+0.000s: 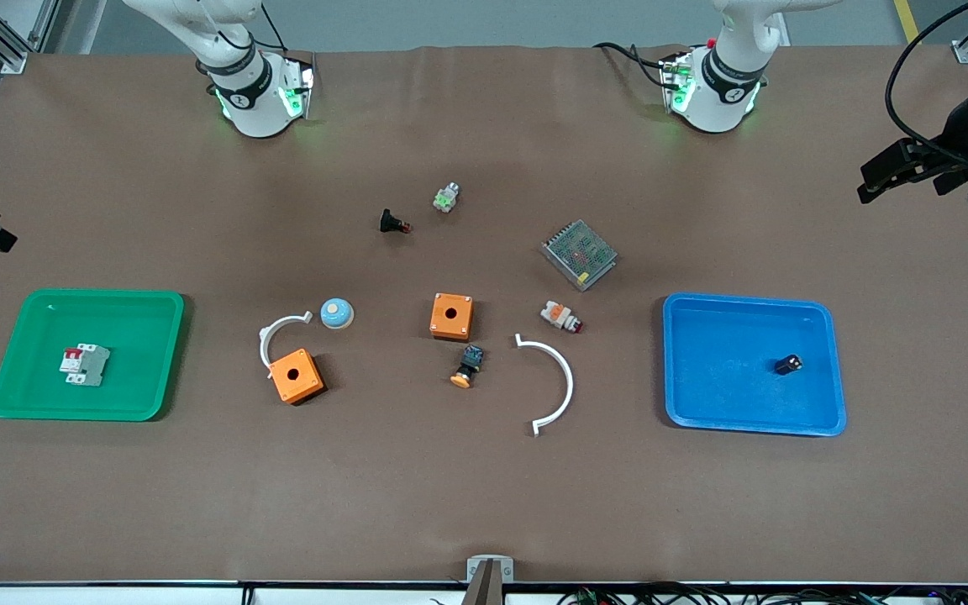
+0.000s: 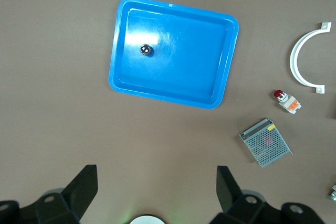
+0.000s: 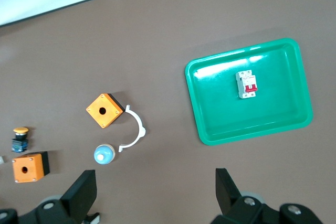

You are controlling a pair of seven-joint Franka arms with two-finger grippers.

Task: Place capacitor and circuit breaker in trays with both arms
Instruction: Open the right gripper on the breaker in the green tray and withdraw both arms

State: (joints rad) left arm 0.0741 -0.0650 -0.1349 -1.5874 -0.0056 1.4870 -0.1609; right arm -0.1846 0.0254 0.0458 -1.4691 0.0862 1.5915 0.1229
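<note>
The capacitor (image 1: 789, 364), a tiny black cylinder, lies in the blue tray (image 1: 753, 301) at the left arm's end of the table. It also shows in the left wrist view (image 2: 146, 50), in the tray (image 2: 184, 56). The circuit breaker (image 1: 85, 365), white and grey with red toggles, lies in the green tray (image 1: 97, 294) at the right arm's end, and shows in the right wrist view (image 3: 247, 84). My left gripper (image 2: 156, 182) is open and empty, high above the table by its base. My right gripper (image 3: 156, 182) is open and empty, high above bare table.
Between the trays lie two orange boxes (image 1: 451, 316) (image 1: 297, 376), two white curved pieces (image 1: 553, 382) (image 1: 278, 332), a blue dome (image 1: 337, 313), a grey meshed unit (image 1: 579, 254), a black push-button (image 1: 393, 223), an orange-capped button (image 1: 468, 366) and a white-and-orange part (image 1: 560, 317).
</note>
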